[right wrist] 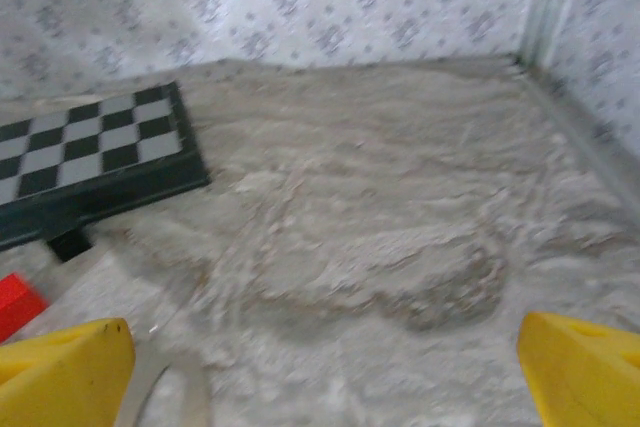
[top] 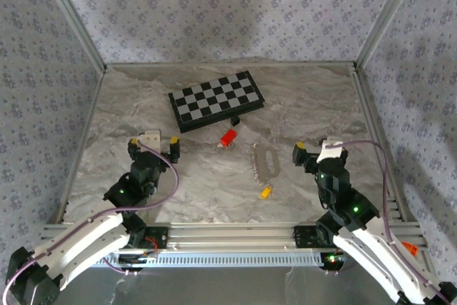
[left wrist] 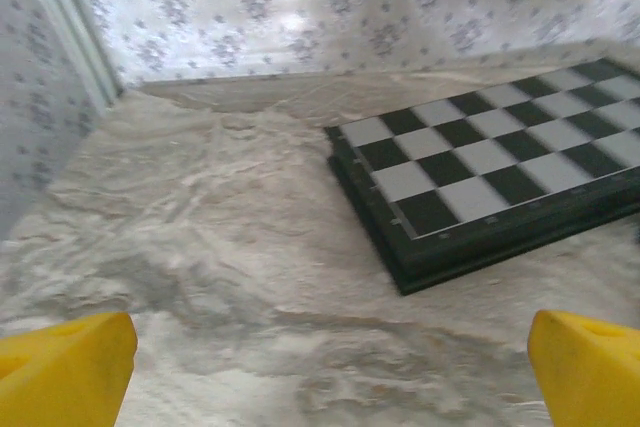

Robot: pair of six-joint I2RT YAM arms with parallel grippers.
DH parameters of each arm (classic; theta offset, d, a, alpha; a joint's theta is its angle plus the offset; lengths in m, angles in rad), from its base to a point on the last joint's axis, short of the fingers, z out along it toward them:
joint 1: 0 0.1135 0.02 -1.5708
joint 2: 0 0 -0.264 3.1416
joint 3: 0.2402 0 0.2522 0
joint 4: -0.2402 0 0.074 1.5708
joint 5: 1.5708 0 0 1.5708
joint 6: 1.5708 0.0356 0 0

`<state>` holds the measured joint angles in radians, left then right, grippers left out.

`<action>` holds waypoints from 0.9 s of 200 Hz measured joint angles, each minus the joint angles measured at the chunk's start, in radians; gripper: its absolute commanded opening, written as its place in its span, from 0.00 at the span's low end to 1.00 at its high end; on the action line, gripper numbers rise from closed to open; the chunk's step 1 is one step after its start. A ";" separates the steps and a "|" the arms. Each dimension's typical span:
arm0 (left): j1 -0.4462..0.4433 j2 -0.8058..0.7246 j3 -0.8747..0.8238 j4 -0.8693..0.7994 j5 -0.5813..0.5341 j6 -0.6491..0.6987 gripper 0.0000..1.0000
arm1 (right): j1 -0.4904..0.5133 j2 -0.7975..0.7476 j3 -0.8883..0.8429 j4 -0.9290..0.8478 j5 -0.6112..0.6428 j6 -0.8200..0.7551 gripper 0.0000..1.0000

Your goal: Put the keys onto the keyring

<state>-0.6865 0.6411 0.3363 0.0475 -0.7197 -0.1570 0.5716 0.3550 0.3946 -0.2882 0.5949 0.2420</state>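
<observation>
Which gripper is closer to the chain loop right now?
The right gripper, open just beside the chain loop. The left gripper hangs far off on the other side, beyond the red piece.

The chessboard (top: 216, 100), red piece (top: 228, 138) and keyring (top: 256, 162) occupy the middle; bare table (top: 114, 126) lies far left, far right and behind.

Both arms reach forward from the near edge, elbows low. Left gripper (top: 153, 149): jaws spread wide, holding nothing. Right gripper (top: 318, 153): same, spread wide, holding nothing. Yellow fingertips (left wrist: 65, 367) far apart.
</observation>
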 measured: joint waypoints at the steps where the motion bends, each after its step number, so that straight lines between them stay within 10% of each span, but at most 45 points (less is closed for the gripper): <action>1: 0.002 0.002 -0.002 0.002 -0.001 0.002 1.00 | -0.003 -0.001 -0.002 0.005 0.000 -0.003 1.00; 93: 0.515 0.254 -0.145 0.336 0.108 0.070 1.00 | -0.350 0.061 -0.308 0.455 -0.234 -0.262 1.00; 180: 0.617 0.644 -0.056 0.618 0.234 0.033 1.00 | -0.499 0.607 -0.325 0.896 -0.410 -0.270 1.00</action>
<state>-0.0696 1.2846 0.2806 0.6659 -0.4858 -0.1242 0.0727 0.9619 0.0692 0.6075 0.1848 -0.0284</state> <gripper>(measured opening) 0.997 0.995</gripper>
